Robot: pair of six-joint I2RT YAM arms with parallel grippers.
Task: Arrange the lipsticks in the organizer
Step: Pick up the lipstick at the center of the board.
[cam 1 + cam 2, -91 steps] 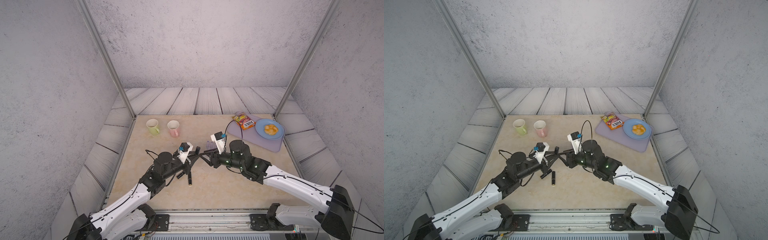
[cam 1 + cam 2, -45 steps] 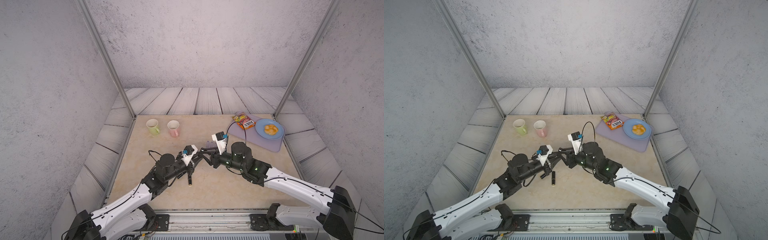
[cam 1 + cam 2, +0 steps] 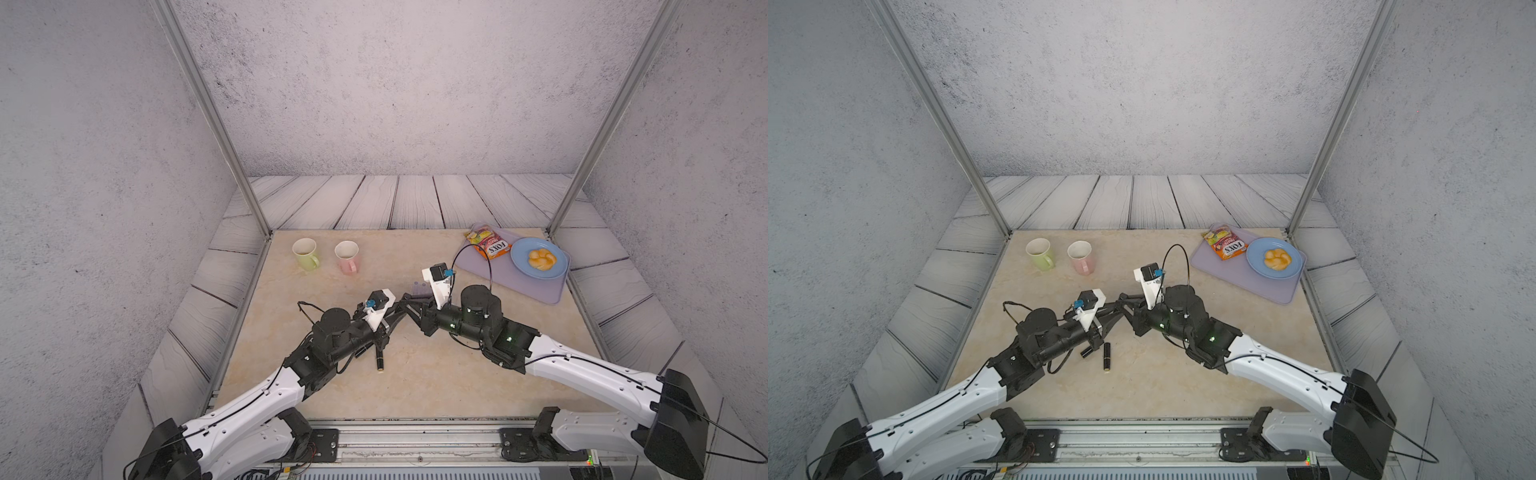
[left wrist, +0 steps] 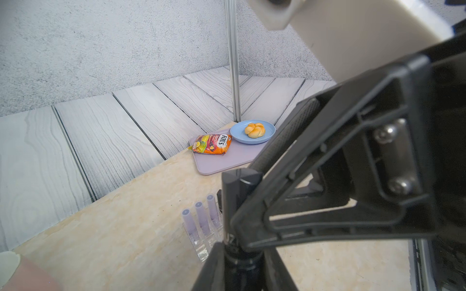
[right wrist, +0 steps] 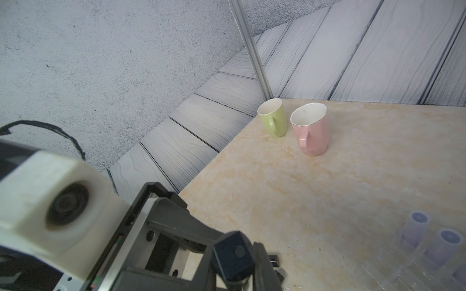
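The left gripper [image 4: 242, 264] and right gripper [image 5: 237, 272] both clamp one black lipstick [image 4: 230, 206] above the table [image 3: 415, 386], near the organizer [image 4: 203, 248] holding three lilac lipsticks [image 4: 200, 216]; a mistimed release could drop it.

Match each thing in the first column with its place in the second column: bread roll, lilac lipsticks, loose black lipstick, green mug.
Things:
1. bread roll
2. lilac lipsticks
3. loose black lipstick
4. green mug

Places:
A. standing upright in the clear organizer
B. beside the pink mug
C. on the blue plate
D. lying flat on the table

Pairs: 1-C; 2-A; 3-D; 4-B
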